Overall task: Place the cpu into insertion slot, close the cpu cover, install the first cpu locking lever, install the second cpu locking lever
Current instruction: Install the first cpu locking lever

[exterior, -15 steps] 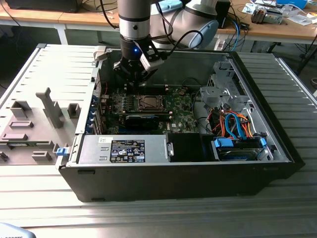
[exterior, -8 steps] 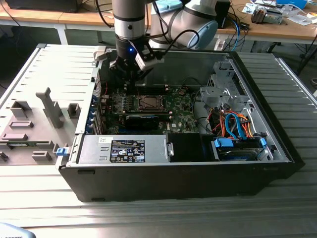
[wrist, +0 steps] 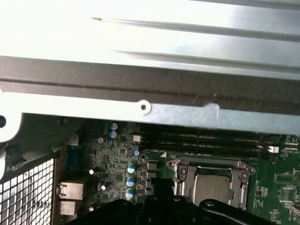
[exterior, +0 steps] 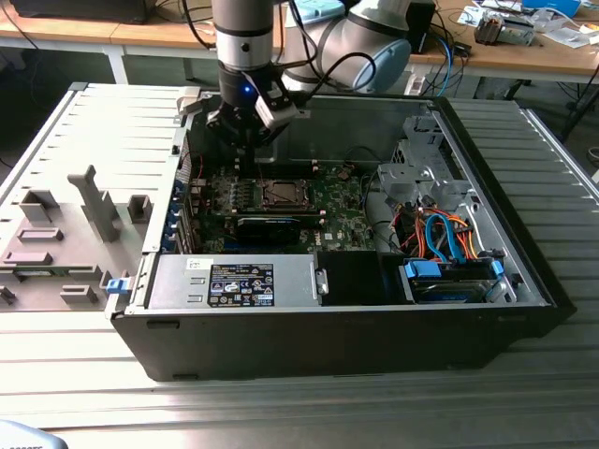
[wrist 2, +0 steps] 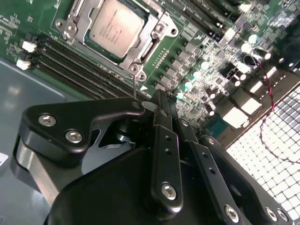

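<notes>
The cpu [wrist 2: 117, 28] lies flat in the insertion slot [exterior: 281, 194] on the green board, silvery top up. The cpu cover [wrist 2: 151, 43] lies down around it as a metal frame, and both wrist views show this, with the cpu [wrist: 212, 187] and cover [wrist: 183, 174] close to the arm. A thin wire locking lever [wrist 2: 134, 84] stands up from the socket's corner and runs to the fingertips. My gripper [wrist 2: 159, 101] hangs just behind the socket [exterior: 245, 140], its fingers together. Whether the lever is between them or beside them I cannot tell.
The open computer case [exterior: 524, 253] lies on a metal table. A black graphics card [exterior: 267, 227] sits just in front of the socket, and memory slots [wrist 2: 79, 65] run alongside it. The power supply [exterior: 234, 281] and a drive cage with cables [exterior: 440, 234] fill the front. A grey fixture tray [exterior: 65, 234] lies outside the case.
</notes>
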`<act>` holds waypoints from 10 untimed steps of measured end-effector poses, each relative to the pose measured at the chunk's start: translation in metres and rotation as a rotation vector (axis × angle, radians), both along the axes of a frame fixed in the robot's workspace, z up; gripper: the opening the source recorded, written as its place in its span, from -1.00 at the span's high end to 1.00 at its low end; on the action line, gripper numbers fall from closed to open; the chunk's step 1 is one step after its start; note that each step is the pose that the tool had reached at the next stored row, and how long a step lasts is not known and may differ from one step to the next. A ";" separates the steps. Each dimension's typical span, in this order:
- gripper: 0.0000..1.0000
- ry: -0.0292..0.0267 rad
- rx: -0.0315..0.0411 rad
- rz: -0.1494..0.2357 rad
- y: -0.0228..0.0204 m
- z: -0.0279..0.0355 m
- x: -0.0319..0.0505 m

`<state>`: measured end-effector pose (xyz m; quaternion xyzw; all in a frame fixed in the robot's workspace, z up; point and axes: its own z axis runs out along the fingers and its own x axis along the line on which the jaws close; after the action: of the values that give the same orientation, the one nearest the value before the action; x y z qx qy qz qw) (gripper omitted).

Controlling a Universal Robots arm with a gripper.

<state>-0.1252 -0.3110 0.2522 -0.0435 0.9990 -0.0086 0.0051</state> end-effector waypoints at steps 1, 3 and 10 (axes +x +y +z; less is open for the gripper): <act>0.79 -0.0001 0.0011 0.000 0.0005 0.0009 -0.0012; 0.79 -0.0038 0.0056 0.000 0.0007 0.0023 -0.0036; 0.79 -0.0123 0.0173 -0.003 0.0008 0.0110 -0.0094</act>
<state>-0.1346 -0.3103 0.2632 -0.0420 0.9991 -0.0002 0.0115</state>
